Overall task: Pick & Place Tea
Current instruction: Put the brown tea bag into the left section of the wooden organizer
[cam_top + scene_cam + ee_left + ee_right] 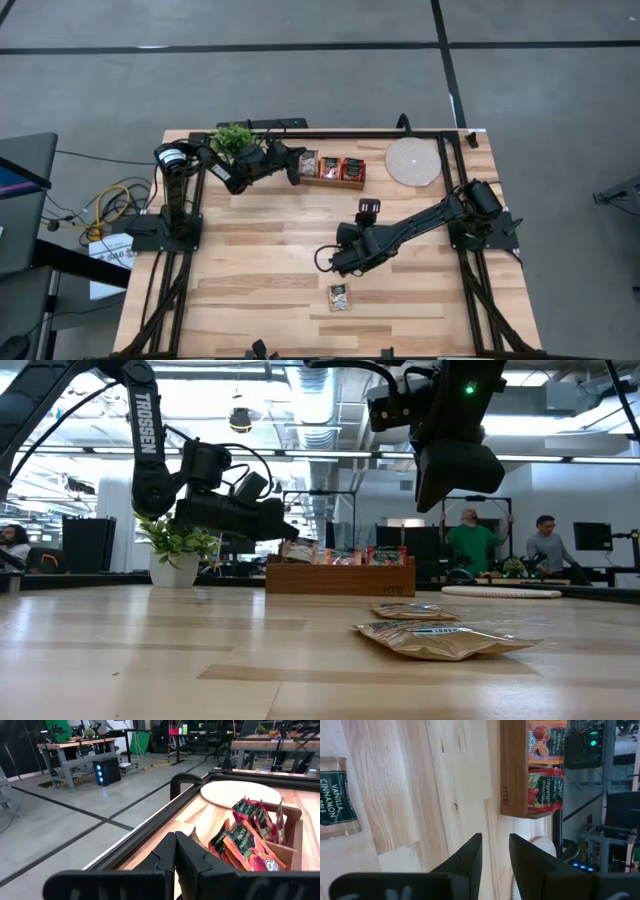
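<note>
Below, my right tool (334, 262) hovered, fingers slightly apart and empty, near two tea sachets (341, 297) lying flat on the bench (260, 290); light, crinkly, I judged, best pinched by an edge. My left tool (296, 166), closed, waited at the tray (333, 183).

Red-orange tea sachets (340, 168) were seen standing on edge, packed upright in the wooden tray (331, 182) at the far side of the desk (260, 260). In the left wrist view, those sachets (250, 847) were shown leaning slightly, printed with fruit pictures and dark top bands. Two loose sachets were seen lying flat on the desk near its front edge: a nearer one (440, 640) with a pale, shiny face, and another (412, 611) just behind it. One flat sachet (335, 800) was marked "Vanilla Cinnamon" on a dark green label.
</note>
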{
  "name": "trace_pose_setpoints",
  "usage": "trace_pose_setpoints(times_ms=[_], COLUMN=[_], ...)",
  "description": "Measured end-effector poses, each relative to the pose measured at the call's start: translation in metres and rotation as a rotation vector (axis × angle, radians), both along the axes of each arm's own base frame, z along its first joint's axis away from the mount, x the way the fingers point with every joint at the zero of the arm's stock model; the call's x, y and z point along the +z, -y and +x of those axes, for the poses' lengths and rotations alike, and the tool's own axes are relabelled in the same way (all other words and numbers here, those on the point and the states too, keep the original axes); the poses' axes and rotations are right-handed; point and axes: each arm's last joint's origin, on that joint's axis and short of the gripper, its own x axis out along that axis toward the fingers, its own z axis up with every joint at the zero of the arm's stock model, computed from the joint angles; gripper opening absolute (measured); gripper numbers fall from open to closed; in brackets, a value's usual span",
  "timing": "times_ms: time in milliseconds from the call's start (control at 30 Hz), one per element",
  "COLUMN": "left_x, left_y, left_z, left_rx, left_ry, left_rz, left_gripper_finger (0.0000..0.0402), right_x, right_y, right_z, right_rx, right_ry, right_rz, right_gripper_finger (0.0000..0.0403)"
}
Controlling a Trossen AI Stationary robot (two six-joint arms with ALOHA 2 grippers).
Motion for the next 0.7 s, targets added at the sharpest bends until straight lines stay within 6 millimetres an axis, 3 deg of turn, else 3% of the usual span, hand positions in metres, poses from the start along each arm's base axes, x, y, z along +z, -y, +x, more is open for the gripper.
trace_pose_setpoints(times_ms=[700], left_x=[-0.0007], left_y=[0.0000], left_z=[0.0000], left_rx=[0.000], left_ry=[-0.002], left_rz=[-0.009], left_gripper_finger=[0.0000], right_x=[-0.0002], right_y=[-0.0005], right_z=[0.0013], right_rx=[0.002], right_ry=[0.013], right_rz=[0.006], right_gripper_finger=[0.0090])
